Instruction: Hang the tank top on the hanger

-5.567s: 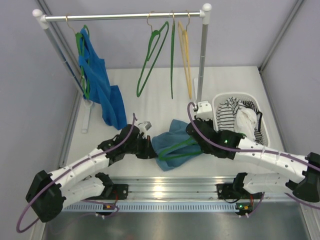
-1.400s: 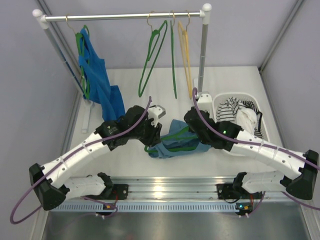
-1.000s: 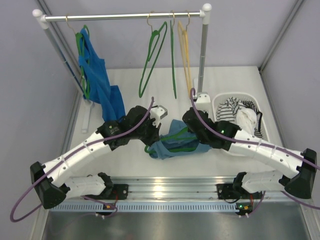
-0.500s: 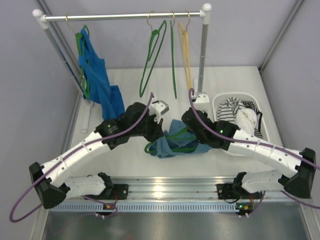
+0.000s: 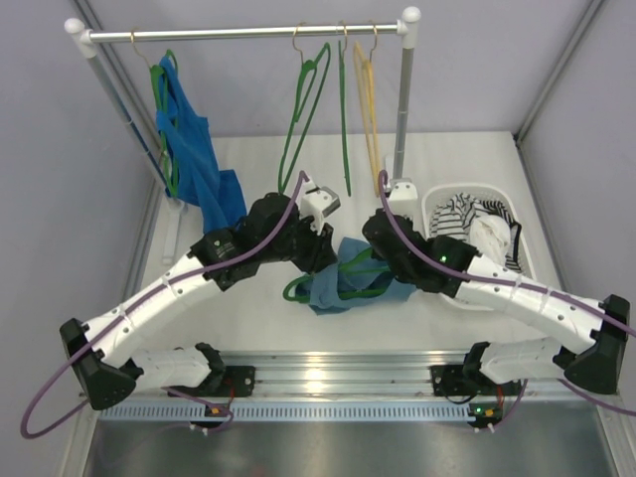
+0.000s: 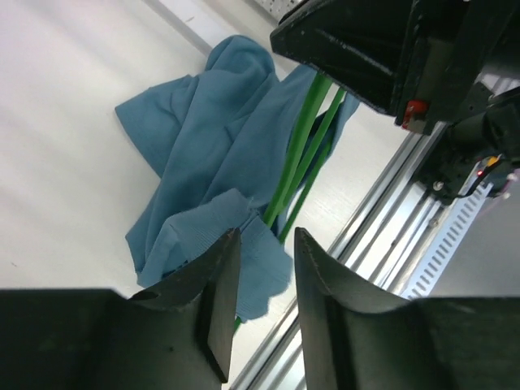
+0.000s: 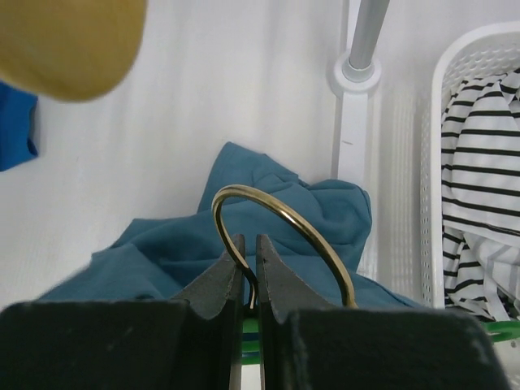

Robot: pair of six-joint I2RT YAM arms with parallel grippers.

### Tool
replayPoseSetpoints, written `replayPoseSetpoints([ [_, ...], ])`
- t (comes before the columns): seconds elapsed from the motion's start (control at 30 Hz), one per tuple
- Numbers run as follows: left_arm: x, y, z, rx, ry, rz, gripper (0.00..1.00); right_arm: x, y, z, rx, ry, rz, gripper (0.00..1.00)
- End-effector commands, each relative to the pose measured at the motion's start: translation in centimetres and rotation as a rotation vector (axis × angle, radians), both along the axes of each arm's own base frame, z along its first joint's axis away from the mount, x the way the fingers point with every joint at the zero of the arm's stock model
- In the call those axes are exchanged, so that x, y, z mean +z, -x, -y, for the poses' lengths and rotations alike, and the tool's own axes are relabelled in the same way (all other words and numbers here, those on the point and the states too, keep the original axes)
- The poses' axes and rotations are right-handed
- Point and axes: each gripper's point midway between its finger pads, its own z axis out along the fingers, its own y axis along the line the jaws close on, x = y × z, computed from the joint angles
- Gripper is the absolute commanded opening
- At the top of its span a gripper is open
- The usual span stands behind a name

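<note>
Two arms here, one gripper each. Starting at the front edge of the table (image 5: 467,149): there's one tank top (image 5: 343,285), a crumpled teal heap around the middle of the front edge, with one green hanger (image 6: 299,146) threaded through it.

The left gripper (image 6: 268,234) hangs right over the heap's left side. Its fingers are spread a bit, and a fold of the top sits just at their tips, but I can't see them clamping anything. The right gripper (image 7: 246,240) is on the heap's right side, pressed together on the hanger's brass hook, with the cloth bunched directly under it.

A bit further back, at the right edge, there's one white basket (image 5: 467,187) holding a striped cloth (image 5: 452,224).

Along the far edge stands one clothes rack (image 5: 248,33). Four hangers hang on it: a green one carrying a royal-blue garment (image 5: 199,159) at the far-left corner, two bare green hangers (image 5: 298,114) in the middle, and one yellow hanger (image 5: 370,99) towards the right post. So that's four green in total and one yellow.
</note>
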Motion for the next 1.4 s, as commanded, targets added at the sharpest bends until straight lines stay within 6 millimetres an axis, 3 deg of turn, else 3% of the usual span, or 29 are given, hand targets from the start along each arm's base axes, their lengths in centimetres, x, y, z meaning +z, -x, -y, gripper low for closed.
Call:
replayPoseSetpoints([
  [0.0,4.5,-0.1,0.8,-0.028,0.101,0.08,0.4,4.1,-0.4,0.2,-0.012,-0.072,0.074,0.0],
  [0.23,6.7,-0.4,-1.0,0.02,0.078,0.151,0.48,6.6,-0.7,0.3,-0.015,-0.071,0.113,0.0],
  [0.37,6.1,-1.0,-3.0,0.061,-0.034,0.177,0.49,7.9,-0.7,0.3,-0.004,-0.088,0.127,0.0],
  [0.5,6.5,-0.9,-3.7,0.045,-0.07,0.208,0.54,9.6,-0.5,0.3,0.04,-0.08,0.153,0.0],
  [0.67,8.7,-0.7,-3.7,0.026,-0.056,0.232,0.57,11.9,0.0,-0.2,0.109,-0.099,0.181,0.0],
  [0.83,11.2,0.3,-3.4,0.001,0.026,0.238,0.58,15.0,0.3,0.6,0.129,-0.092,0.234,0.0],
  [0.93,13.3,1.0,-3.2,-0.029,0.082,0.265,0.59,17.6,0.7,0.8,0.161,-0.107,0.271,0.0],
  [0.97,13.8,1.0,-3.1,-0.033,0.092,0.273,0.6,19.3,0.8,0.8,0.175,-0.123,0.297,0.0],
  [1.03,15.2,1.0,-3.1,-0.035,0.113,0.299,0.61,19.9,0.9,0.4,0.199,-0.102,0.29,0.0],
  [1.07,15.8,1.1,-3.1,-0.035,0.124,0.311,0.61,21.1,1.1,0.4,0.206,-0.113,0.305,0.0],
  [1.2,17.1,1.1,-2.9,-0.051,0.144,0.337,0.63,21.1,1.5,-0.6,0.247,-0.096,0.3,0.0],
  [1.37,15.4,1.6,-2.3,-0.099,0.128,0.302,0.63,20.1,2.1,-1.7,0.274,-0.087,0.288,0.0],
])
